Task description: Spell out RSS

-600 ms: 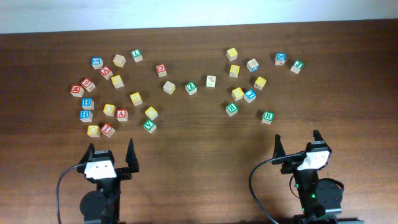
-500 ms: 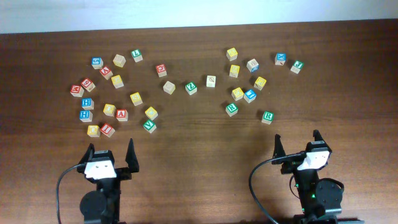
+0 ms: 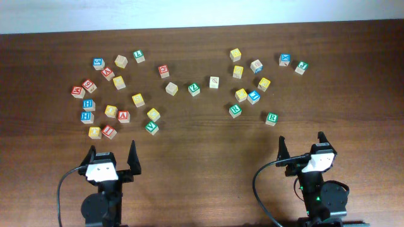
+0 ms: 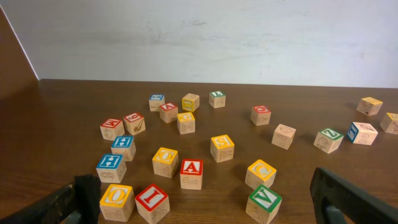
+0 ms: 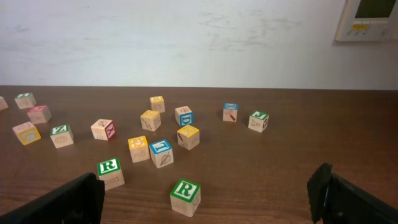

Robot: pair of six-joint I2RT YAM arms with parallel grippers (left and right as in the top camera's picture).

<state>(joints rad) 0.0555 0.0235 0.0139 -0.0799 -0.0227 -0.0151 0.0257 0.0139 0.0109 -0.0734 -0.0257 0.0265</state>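
While both arms sit at the near edge, the left gripper [image 3: 112, 150] and right gripper [image 3: 302, 139] each have their jaws spread wide with nothing between them. Two green R cubes lie ahead of the right arm. The near R [image 5: 185, 190] sits alone on bare table [image 3: 202, 176]. The far R [image 5: 109, 167] is a little to its left, near its neighbours but apart from them. Yellow cubes sit in both clusters, left and right. One yellow cube [image 4: 222, 144] ahead of the left arm may read S, but the letters are too small to be sure, so I cannot yet say which two are the S cubes. These blocks look like plain wood: light, rigid and unlikely to break, with flat faces that could twist or slip if pinched off-square. The best hold, I judge, is from above on two opposite side faces, fingers parallel to the edges and the letter face left up. The near R has room on every side; cubes in the crowded clusters would need the fingers set into the gaps beside them
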